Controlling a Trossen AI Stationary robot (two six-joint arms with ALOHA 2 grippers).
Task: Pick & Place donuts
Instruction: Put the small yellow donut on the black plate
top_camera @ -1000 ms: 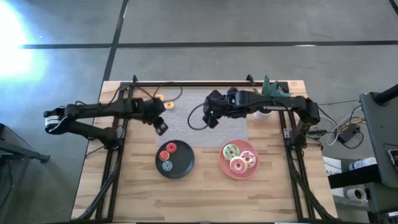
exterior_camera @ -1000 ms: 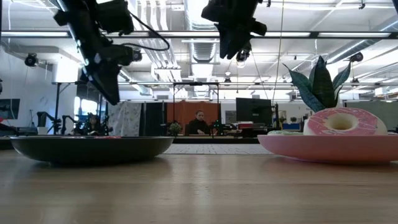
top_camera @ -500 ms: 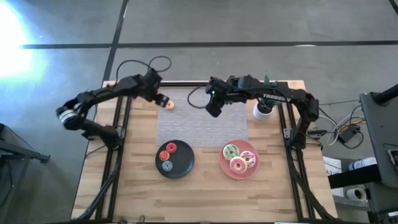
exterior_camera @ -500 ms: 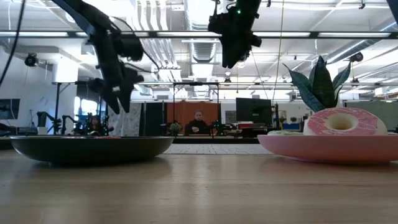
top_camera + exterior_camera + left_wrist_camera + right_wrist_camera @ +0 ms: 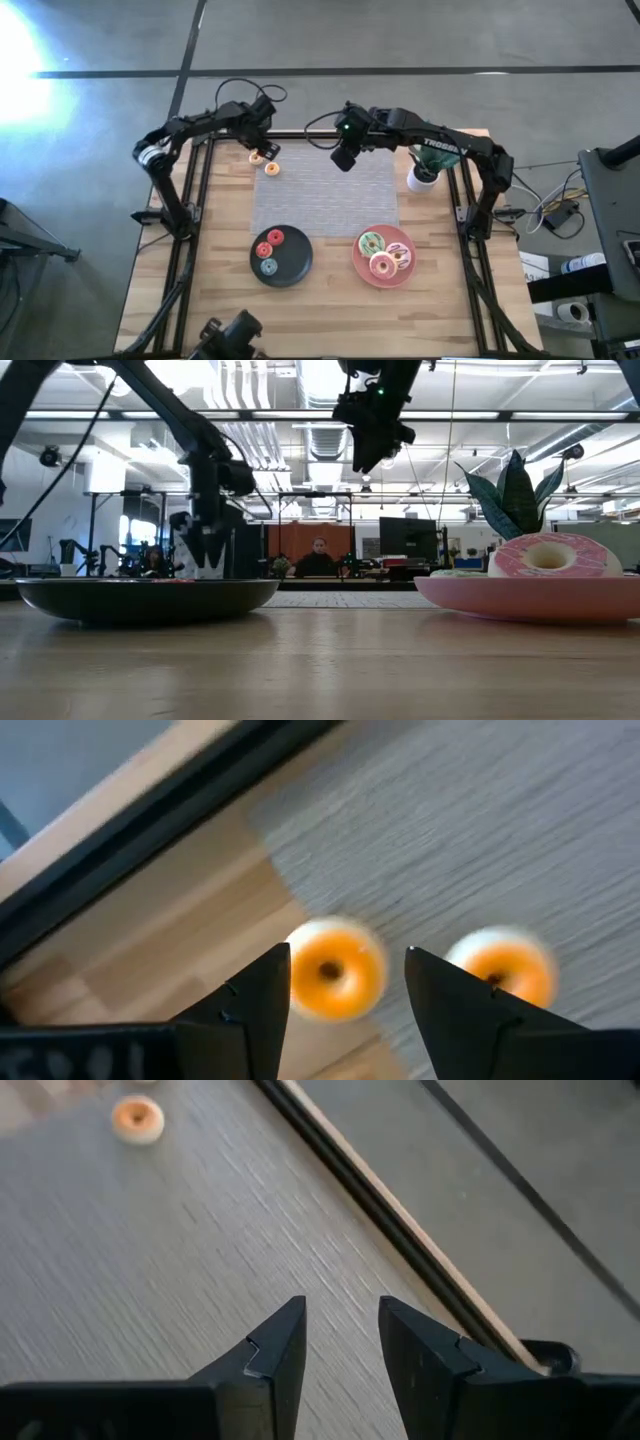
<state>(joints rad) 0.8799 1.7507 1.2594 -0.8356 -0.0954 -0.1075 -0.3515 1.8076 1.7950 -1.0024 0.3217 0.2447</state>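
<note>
Two small orange donuts lie at the far left, one (image 5: 257, 157) on bare wood and one (image 5: 271, 169) on the edge of the grey mat (image 5: 325, 200). My left gripper (image 5: 348, 955) points down over the first orange donut (image 5: 335, 972), open, a finger on either side of it; whether it touches I cannot tell. My right gripper (image 5: 345, 160) hangs open and empty above the mat's far edge. The black plate (image 5: 295, 268) holds two red donuts and a blue one. The pink plate (image 5: 360, 262) holds three larger donuts.
A white pot with a green plant (image 5: 422, 178) stands at the far right, beside the right arm. A black frame rail (image 5: 330, 135) runs along the table's far edge. Both plates sit near the table's middle front. A person (image 5: 318, 558) sits in the room beyond.
My left gripper has swung from above the black plate toward the table's far left corner and come down over the orange donuts, turning as it went. My right gripper has drifted toward the far edge at the same height. The donuts and plates have stayed put.
</note>
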